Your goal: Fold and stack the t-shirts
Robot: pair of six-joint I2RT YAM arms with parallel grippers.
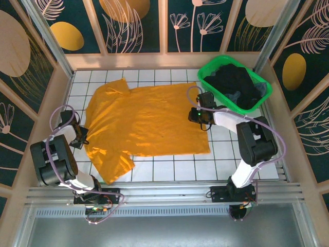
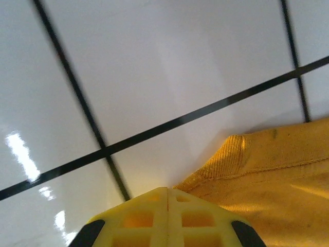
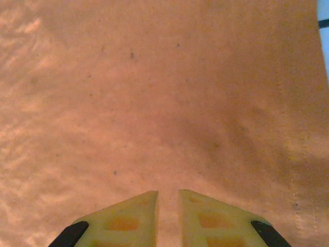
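Mustard t-shirt point(image 1: 149, 123), green bin point(image 1: 213, 85), white black-gridded table point(image 1: 169, 167).

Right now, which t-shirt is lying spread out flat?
The mustard orange-yellow t-shirt: it lies spread flat on the tiled table, whereas the dark shirts are bunched inside the green basket.

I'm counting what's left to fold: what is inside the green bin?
A heap of dark black or navy cloth fills the green bin. The bin's floor and anything beneath the top layer are covered, so the number of shirts cannot be told.
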